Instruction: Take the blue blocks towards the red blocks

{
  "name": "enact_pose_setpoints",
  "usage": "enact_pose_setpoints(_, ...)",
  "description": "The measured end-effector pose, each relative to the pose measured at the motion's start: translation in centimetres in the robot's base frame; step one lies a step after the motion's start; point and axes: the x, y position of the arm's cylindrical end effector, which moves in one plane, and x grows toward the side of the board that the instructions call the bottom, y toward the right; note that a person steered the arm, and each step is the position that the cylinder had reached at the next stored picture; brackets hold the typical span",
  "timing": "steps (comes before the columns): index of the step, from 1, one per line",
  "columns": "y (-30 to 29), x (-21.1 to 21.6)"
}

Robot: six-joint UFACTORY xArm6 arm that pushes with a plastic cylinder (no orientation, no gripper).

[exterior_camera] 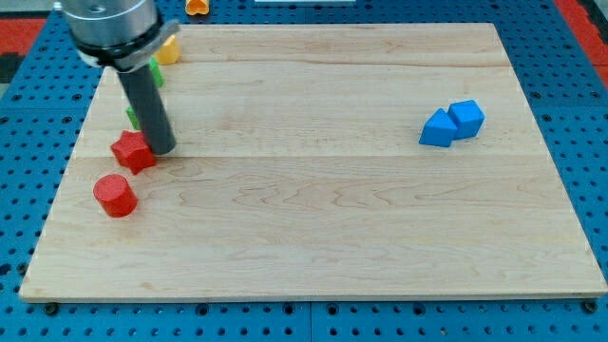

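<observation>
Two blue blocks sit touching at the view's right on the wooden board (313, 237): a blue triangular block (437, 128) and a blue cube (466, 117) just to its upper right. Red targets far left: red star-like block (133, 152), red cylinder (115, 196) below it. My tip (161, 150) is down at the board, right against the star block's right edge, well apart from the blues. No jaws, just a plain rod, holding nothing. Behind the rod: two green blocks (152, 74), mostly hidden, shape unclear; yellow block (169, 49); orange piece (196, 8) off the top edge. Handling guess: blues look small, light, rigid, should slide easily on smooth wood. Push from their right side, near the seam, or the pair may split or spin.
</observation>
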Motion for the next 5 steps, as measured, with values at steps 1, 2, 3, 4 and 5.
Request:
enact_pose_setpoints(1,1.8,0.3)
enact_pose_setpoints(2,8.0,5.3)
enact_pose_setpoints(3,10.0,9.3)
enact_pose_setpoints(4,25.2,6.2)
enact_pose_setpoints(5,38.6,6.0)
